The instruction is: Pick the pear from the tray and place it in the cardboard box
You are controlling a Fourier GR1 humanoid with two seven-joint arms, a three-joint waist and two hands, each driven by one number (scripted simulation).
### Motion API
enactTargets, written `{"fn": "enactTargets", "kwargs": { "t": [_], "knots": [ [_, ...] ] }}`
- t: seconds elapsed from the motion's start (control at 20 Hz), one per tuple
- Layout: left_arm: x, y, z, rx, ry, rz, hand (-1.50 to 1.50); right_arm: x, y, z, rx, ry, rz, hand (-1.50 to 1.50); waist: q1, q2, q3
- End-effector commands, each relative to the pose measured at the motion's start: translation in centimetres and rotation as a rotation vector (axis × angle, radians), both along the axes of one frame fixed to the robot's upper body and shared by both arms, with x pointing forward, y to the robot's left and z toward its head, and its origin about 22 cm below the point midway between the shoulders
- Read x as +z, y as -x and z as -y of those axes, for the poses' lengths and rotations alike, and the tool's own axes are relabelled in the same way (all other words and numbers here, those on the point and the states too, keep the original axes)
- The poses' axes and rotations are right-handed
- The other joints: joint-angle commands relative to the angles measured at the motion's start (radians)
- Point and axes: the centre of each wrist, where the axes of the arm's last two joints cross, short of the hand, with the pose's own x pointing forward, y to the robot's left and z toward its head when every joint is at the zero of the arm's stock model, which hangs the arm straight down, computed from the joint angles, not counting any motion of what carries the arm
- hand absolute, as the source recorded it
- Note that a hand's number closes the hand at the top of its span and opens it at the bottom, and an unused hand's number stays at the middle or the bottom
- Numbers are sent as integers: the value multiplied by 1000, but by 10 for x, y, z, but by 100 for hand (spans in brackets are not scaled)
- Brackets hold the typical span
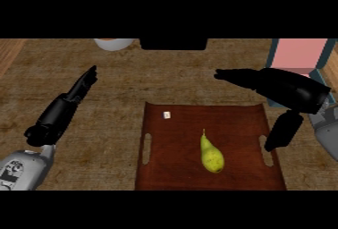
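Observation:
A yellow-green pear (211, 154) lies on the dark brown tray (244, 123), stem pointing away from me, a little right of the tray's middle. My right hand (284, 87) hovers over the tray's far right corner, open, fingers stretched to the left and thumb hanging down beside the tray's right handle; it holds nothing. My left hand (69, 100) rests open at the left, fingers straight and pointing away. The cardboard box (300, 53), with a pink inside, stands at the far right, partly behind my right hand.
A white bowl (113, 43) and a dark object (174, 43) sit at the counter's far edge. A small white tag (167, 115) lies on the tray's far left part. Brown counter (112, 134) lies between the left arm and the tray.

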Motion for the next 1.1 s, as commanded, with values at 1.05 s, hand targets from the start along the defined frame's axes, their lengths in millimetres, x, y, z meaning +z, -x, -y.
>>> {"fn": "enactTargets", "kwargs": {
  "t": [1.05],
  "knots": [
    [3, -8, -12, 15, -8, -13, 0, -20, 61, -119, 32, 503, -109, -150, -16, 0, 2]
  ]
}}
